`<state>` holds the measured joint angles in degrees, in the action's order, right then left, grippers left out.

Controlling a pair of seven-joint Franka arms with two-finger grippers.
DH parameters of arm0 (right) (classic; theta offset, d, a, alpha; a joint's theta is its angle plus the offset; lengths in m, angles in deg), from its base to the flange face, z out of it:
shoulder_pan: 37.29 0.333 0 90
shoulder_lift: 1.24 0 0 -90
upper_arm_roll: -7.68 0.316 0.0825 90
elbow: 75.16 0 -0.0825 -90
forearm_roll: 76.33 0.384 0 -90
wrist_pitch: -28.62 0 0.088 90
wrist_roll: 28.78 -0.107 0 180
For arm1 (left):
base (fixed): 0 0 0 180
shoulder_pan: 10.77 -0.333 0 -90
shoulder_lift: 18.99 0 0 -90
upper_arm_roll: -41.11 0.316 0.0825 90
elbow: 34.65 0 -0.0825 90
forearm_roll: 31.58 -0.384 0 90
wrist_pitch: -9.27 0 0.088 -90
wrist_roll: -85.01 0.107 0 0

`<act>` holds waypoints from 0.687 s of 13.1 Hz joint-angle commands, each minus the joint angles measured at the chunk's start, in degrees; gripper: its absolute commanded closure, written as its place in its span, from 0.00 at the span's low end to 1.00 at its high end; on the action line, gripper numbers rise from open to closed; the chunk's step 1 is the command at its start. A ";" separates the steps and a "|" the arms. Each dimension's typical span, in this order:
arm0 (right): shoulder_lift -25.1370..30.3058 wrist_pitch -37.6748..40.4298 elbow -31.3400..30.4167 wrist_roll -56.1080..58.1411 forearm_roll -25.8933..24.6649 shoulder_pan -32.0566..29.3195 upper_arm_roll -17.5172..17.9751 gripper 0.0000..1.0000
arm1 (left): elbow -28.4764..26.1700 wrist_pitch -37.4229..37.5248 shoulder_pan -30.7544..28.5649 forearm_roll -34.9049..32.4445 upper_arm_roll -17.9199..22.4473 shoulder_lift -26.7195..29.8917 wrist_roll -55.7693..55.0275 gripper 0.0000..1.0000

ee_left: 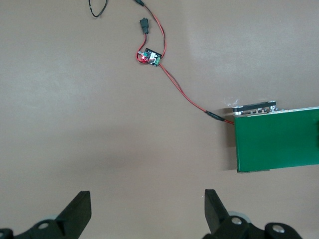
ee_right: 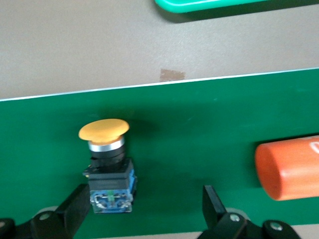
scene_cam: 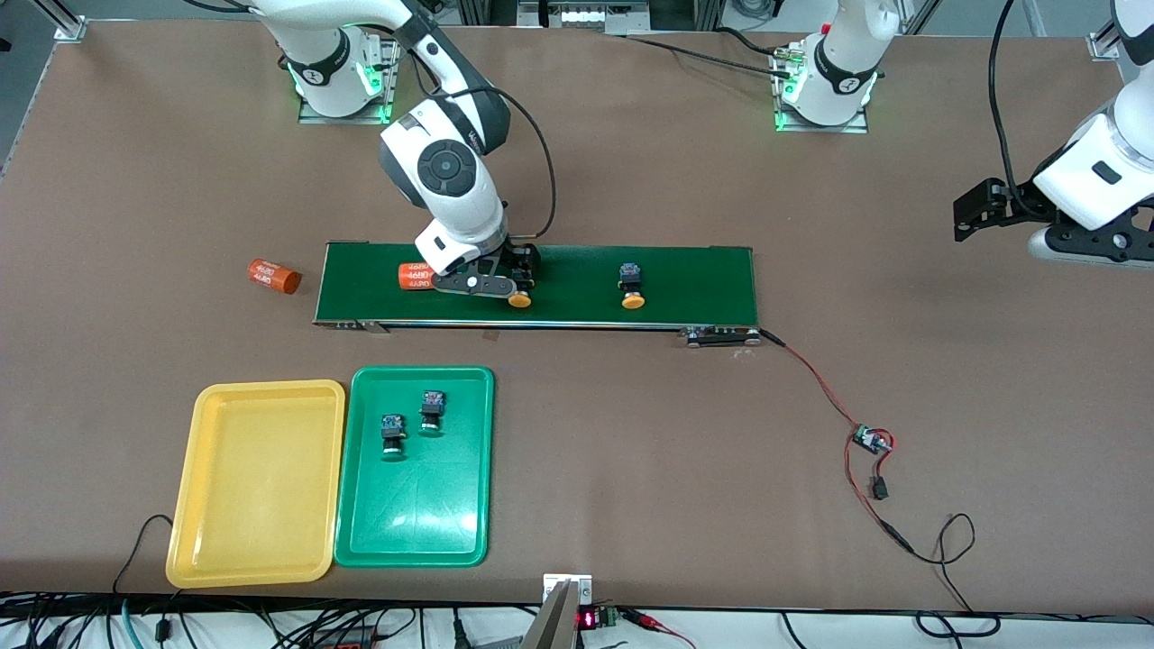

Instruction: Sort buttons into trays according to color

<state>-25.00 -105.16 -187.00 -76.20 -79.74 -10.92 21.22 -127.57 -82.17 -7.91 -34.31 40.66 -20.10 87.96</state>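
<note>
The right gripper [ee_right: 142, 211] hung low over the conveyor belt [scene_cam: 685, 279] with its fingers [ee_right: 212, 199] spread wide and pinching nothing. One finger stood just beside the blue body of a yellow-capped button [ee_right: 106, 164] lying on its side – the button sat off to one finger's side, not centred in the gap. An orange cylinder [ee_right: 289, 167] lay on the belt near the other finger. A 2nd yellow-capped button [scene_cam: 630, 284] rested on the belt toward the left arm's end. The 2 green-capped buttons [scene_cam: 412, 422] already lay in the green tray [scene_cam: 410, 532]; the yellow tray [scene_cam: 257, 487] beside it held none.

The button looked light, stiff and hard-shelled; its domed cap seemed smooth and likely slippery, so the squarer black-and-blue body probably offered the surer hold – flat sides for the pads.

The left gripper [ee_left: 147, 206] waited with fingers parted over bare table past the belt's end, near a small circuit board [ee_left: 149, 57] on red wire. A 2nd orange cylinder [scene_cam: 273, 277] lay off the belt.
</note>
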 commanded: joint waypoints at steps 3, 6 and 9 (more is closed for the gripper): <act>-1.28 0.10 1.37 -1.09 -0.01 0.17 0.17 0.00 | 0.20 1.01 -0.14 -0.70 -0.08 0.76 0.66 0.00; -2.78 -1.83 1.28 -1.01 -0.28 0.17 0.08 0.00 | 0.20 1.01 -0.23 -0.70 -0.08 0.76 0.66 0.00; -3.74 -2.80 1.37 -0.31 -0.89 -0.10 -0.01 0.29 | 0.20 1.01 -0.23 -0.79 -0.08 0.76 0.75 0.00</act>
<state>-27.77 -107.50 -186.64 -76.22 -79.77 -10.85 21.17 -127.57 -82.12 -7.93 -34.31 40.68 -20.10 87.95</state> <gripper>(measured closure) 0.040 0.000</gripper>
